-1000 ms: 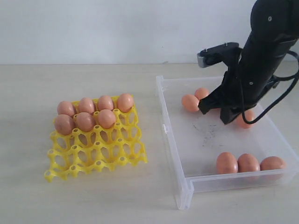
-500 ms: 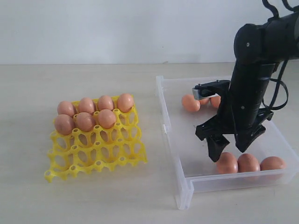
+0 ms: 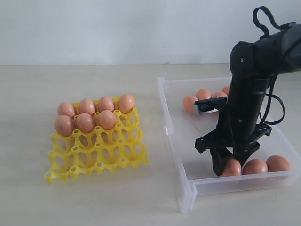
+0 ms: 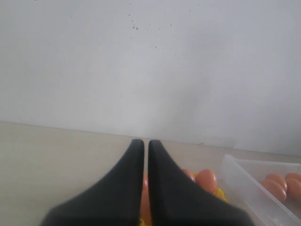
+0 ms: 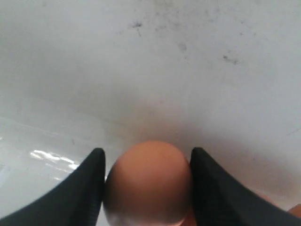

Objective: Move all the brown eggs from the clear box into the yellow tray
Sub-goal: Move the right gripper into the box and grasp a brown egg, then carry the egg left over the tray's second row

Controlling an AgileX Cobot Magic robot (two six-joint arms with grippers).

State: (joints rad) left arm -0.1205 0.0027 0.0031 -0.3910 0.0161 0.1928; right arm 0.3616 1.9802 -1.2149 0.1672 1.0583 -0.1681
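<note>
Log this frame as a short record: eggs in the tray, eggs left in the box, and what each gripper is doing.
yellow lattice plastic egg tray: seven smooth brown eggs, filling the back row and most of the next
clear plastic box: three eggs along the near wall, more by the far wall, count unclear
right gripper: closed around the end egg of the near row, tray side; not yet lifted
left gripper: shut, holding nothing

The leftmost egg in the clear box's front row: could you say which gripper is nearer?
Right. The right gripper clasps that egg; the left gripper sits shut on the yellow tray's side, outside the clear box.
</note>
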